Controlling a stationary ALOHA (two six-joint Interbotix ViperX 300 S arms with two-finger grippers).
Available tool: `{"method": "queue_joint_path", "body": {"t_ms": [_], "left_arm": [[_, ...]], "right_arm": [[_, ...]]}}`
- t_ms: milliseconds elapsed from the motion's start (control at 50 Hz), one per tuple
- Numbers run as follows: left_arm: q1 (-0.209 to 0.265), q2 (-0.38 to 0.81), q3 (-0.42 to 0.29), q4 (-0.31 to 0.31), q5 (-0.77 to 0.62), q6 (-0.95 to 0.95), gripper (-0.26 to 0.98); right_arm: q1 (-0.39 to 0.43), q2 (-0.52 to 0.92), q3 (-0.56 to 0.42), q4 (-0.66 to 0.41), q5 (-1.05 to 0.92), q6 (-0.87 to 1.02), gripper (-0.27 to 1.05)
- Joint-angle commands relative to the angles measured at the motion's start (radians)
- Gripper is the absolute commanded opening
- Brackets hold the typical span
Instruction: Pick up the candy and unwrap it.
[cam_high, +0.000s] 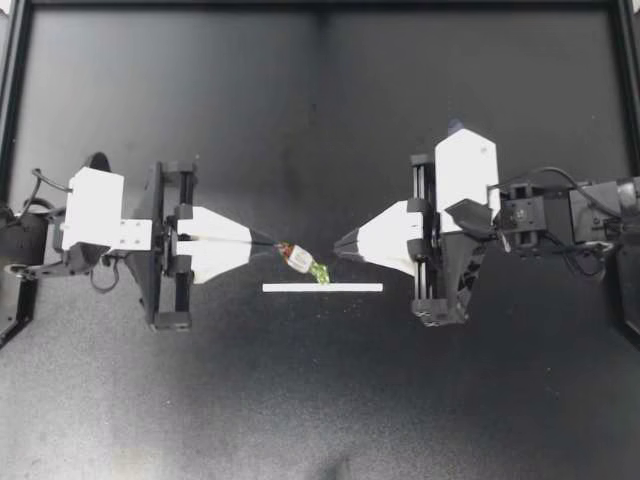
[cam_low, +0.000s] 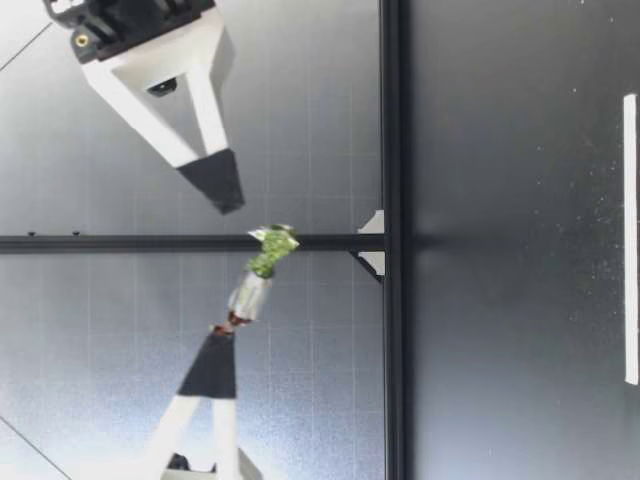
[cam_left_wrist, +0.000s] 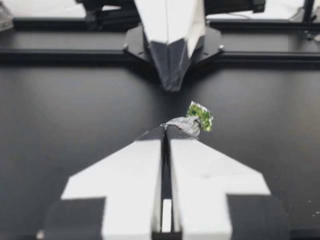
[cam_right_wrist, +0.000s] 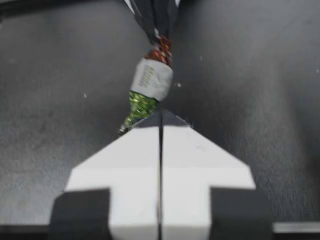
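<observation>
Jutting from left claw (cam_high: 272, 243) — candy (cam_high: 300, 260), near right claw (cam_high: 338, 246)

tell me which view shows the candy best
Right wrist view: the candy is close up, red twist, silver body, green twist all clear. Low view shows it held above the table by my left claw. Top view shows it small; left wrist view, partly hidden.

Pretty clearly a robotics lab rig: matte black tabletop (cam_high: 320, 400) boxed in by black rails (cam_high: 320, 4) along the top edge, white-cased left arm (cam_high: 95, 215) and right arm (cam_high: 465, 170) at either side, loose cables (cam_high: 545, 173) mid right.
</observation>
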Motion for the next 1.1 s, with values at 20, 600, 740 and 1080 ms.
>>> {"method": "queue_joint_path", "body": {"t_ms": [20,600,740,1080], "left_arm": [[0.017,-0.015,-0.002,-0.025,-0.028,0.003,-0.15],[0.018,-0.017,0.0,-0.043,-0.058,0.015,-0.15],[0.018,-0.017,0.002,-0.043,-0.055,0.017,-0.15],[0.018,-0.031,0.023,-0.043,-0.058,0.017,-0.15]], "right_arm": [[-0.006,-0.015,-0.008,-0.002,-0.038,0.008,0.11],[-0.015,0.107,-0.061,0.008,-0.117,0.095,0.55],[-0.018,0.104,-0.061,0.008,-0.106,0.117,0.45],[-0.015,0.038,-0.023,0.005,0.018,0.175,-0.12]]}}
